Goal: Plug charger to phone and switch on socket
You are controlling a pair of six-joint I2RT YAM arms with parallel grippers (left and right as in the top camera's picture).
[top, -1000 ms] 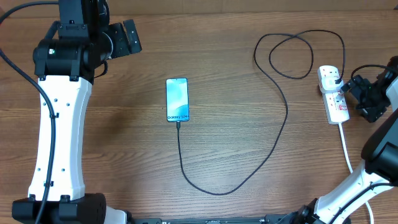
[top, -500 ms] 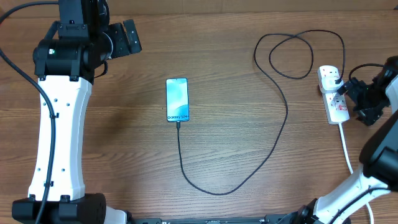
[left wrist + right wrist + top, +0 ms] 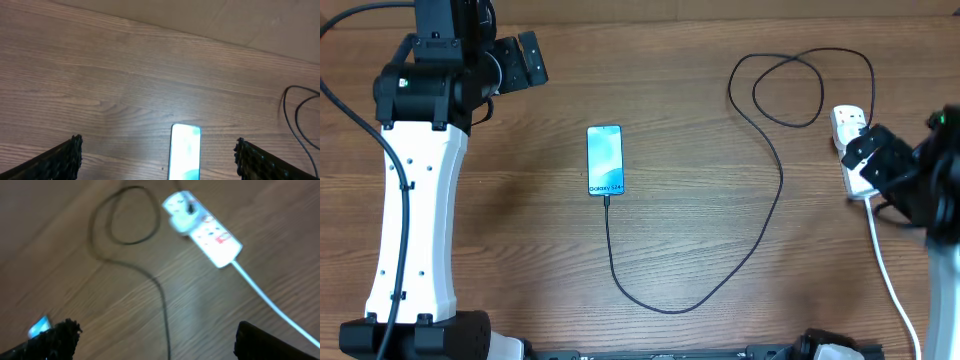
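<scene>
The phone point(image 3: 605, 160) lies face up mid-table, screen lit; it also shows as a phone point(image 3: 185, 150) between my left fingers from well above. The black charger cable point(image 3: 760, 230) runs from the phone's near end, curves right and loops up to a white plug point(image 3: 858, 125) seated in the white socket strip point(image 3: 844, 122). My left gripper point(image 3: 532, 60) hovers open at the far left. My right gripper point(image 3: 873, 160) is open and blurred over the strip's near end. In the right wrist view the socket strip point(image 3: 205, 227) with its red switches lies ahead of the open gripper point(image 3: 162, 345).
The strip's thick white cord point(image 3: 890, 280) runs toward the table's near right edge. The charger's loop point(image 3: 790, 90) lies at the far right. Bare wood surrounds the phone. The left arm's white link point(image 3: 415, 220) stands along the left side.
My right arm has swung in over the socket strip and is blurred with motion; its gripper now covers the strip's near end. The left arm, phone and cable have not moved.
</scene>
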